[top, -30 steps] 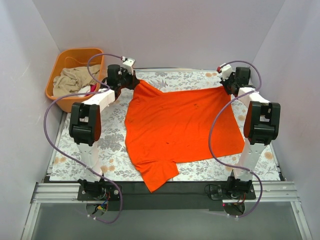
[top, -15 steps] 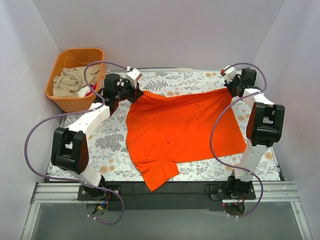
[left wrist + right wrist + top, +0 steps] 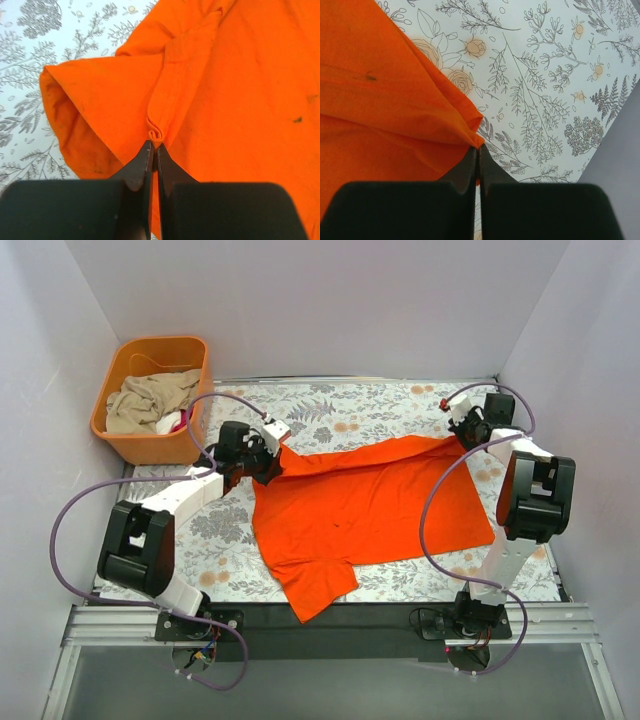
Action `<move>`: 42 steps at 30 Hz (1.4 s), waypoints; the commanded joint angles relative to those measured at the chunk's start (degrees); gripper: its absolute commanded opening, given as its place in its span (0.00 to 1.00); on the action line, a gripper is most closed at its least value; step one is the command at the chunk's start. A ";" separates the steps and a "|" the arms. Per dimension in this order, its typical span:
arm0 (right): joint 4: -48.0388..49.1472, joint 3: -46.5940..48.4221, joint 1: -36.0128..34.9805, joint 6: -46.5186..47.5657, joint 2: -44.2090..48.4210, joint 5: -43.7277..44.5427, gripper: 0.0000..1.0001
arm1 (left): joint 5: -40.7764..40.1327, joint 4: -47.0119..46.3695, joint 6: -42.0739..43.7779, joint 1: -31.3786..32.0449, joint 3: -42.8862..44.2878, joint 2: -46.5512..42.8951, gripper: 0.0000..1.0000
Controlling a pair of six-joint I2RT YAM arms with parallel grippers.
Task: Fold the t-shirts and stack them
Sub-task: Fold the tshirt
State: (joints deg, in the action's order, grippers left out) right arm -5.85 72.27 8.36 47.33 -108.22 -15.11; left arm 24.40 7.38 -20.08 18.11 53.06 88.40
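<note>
A bright orange-red t-shirt (image 3: 360,510) lies spread on the floral tablecloth (image 3: 200,530), its far edge lifted and folding toward the near side. My left gripper (image 3: 272,450) is shut on the shirt's far left corner; the left wrist view shows the pinched hem (image 3: 156,134) between the tips of the left gripper (image 3: 154,146). My right gripper (image 3: 462,430) is shut on the far right corner; in the right wrist view the cloth (image 3: 395,115) is nipped at the tips of the right gripper (image 3: 478,148). One sleeve (image 3: 315,590) hangs toward the table's near edge.
An orange plastic tub (image 3: 120,365) stands at the far left, on the tablecloth, holding beige cloth (image 3: 145,402) and a bit of pink. Purple cables loop from both arms. Grey walls close in on three sides.
Both grippers have pulled the shirt's far edge toward the near side. The left arm has swung down and toward the near side; the far edge now lies folded over the shirt's body.
</note>
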 commanded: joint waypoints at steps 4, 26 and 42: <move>-2.50 7.71 0.43 -0.13 1.09 -1.59 0.01 | -1.82 0.09 -0.14 -1.85 8.18 -2.36 0.00; -15.04 -2.25 1.92 11.47 11.28 -6.76 0.68 | 7.32 21.19 8.65 -2.02 7.14 -6.22 0.35; -35.37 32.59 2.45 -5.23 -13.77 -9.05 0.41 | 0.64 14.24 -7.08 -4.49 25.24 13.11 0.50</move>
State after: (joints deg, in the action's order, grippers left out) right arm -34.20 103.37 11.16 44.56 -122.21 -23.53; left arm 25.52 20.88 -24.18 14.00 74.78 101.45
